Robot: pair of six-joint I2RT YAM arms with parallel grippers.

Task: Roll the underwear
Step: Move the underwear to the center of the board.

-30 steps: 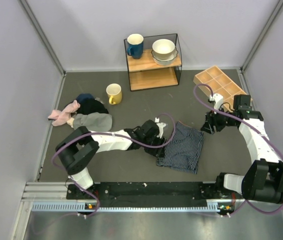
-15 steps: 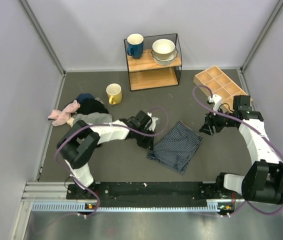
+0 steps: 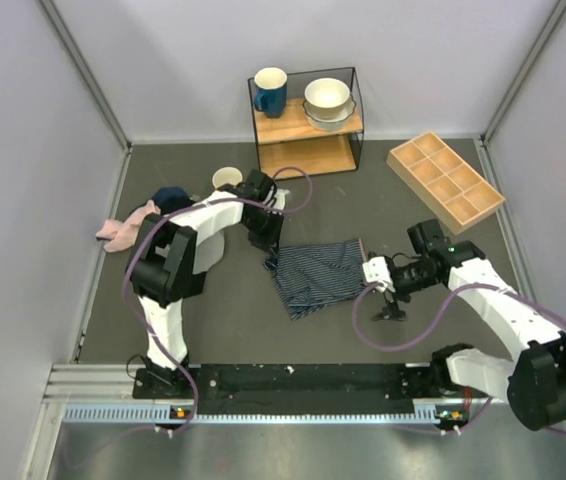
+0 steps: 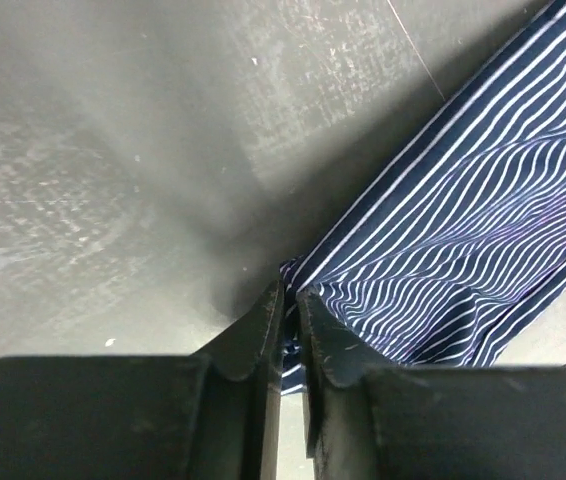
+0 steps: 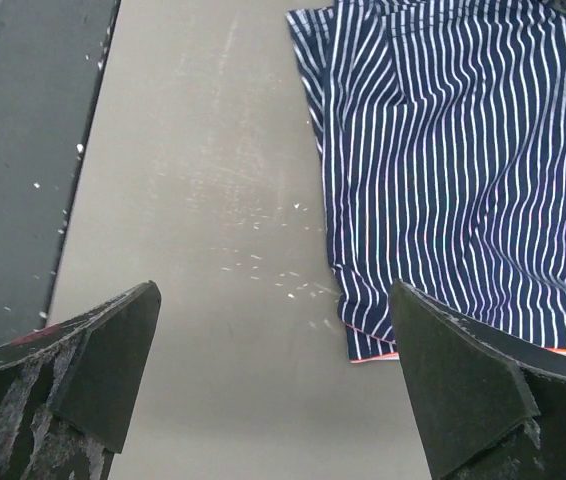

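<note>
right gripper (image 3: pixel 376 277): lower right of centre in the top view, fingers spread wide, holding nothing, just beside the cloth's right edge.
underwear (image 3: pixel 315 275): mid-frame on the dark table (image 3: pixel 238 325), laid out loose and somewhat rumpled.
left gripper (image 3: pixel 269 240): up and left of the cloth, fingers pressed together on a corner of the fabric.
progress: we judge it barely begun; we see no turn of a roll, so flattening and all the rolling remain.

The left arm (image 3: pixel 203 212) and right arm (image 3: pixel 498 300) wear white shells over black joints, each trailing a looping purple cable (image 3: pixel 393 348) (the black finger pads (image 5: pixel 83 365) are scuffed, speckled), above a black base rail (image 3: pixel 293 380).
</note>
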